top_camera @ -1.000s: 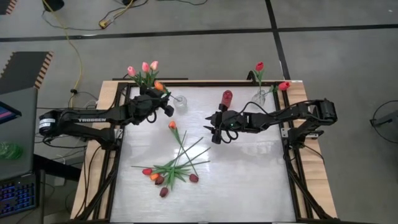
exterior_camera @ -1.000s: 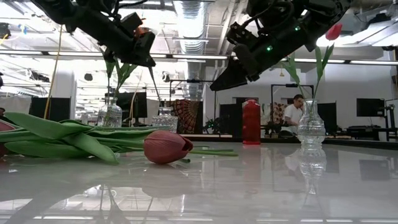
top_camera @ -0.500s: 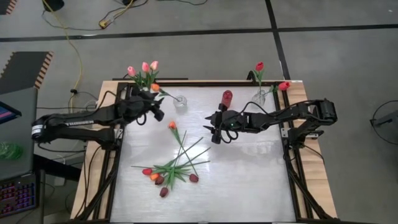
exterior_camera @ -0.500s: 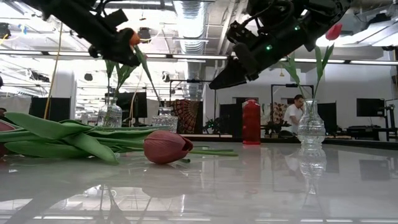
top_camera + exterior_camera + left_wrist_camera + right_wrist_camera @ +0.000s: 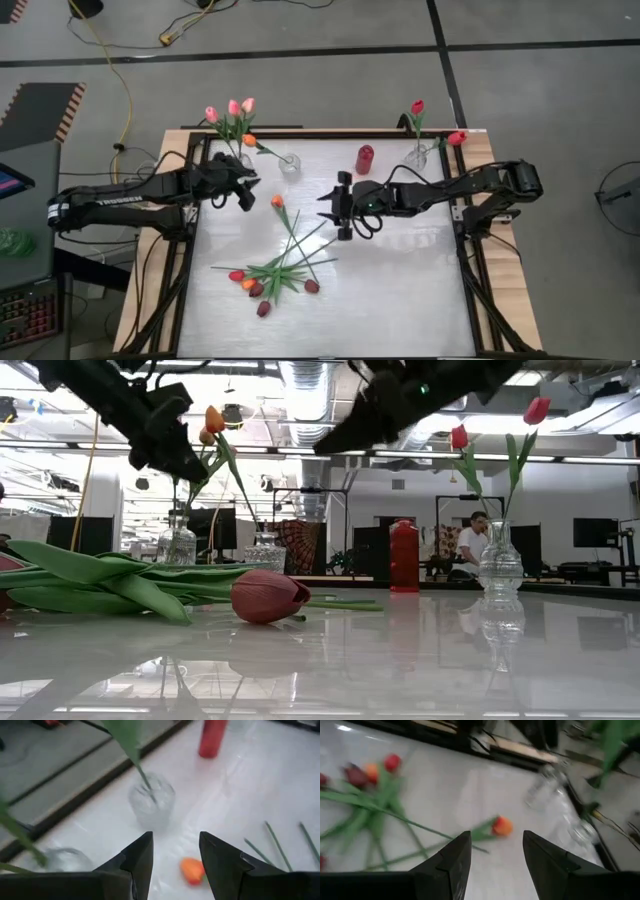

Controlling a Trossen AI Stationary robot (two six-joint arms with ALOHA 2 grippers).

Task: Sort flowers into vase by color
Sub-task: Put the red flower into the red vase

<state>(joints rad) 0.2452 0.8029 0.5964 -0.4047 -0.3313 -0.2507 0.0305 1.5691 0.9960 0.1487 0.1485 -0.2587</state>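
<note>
Released orange tulip [image 5: 250,140] in vase [image 5: 289,163] | left pincer [image 5: 246,190] withdrawn, empty

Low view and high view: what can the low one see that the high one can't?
Only the low view shows the room behind the table, with a person sitting far back.

Only the high view shows the whole pile of tulips spread on the table, the pink tulips, and the floor with a yellow cable.

Both show the red bottle, the vase with red tulips and the orange tulip in the clear vase.
</note>
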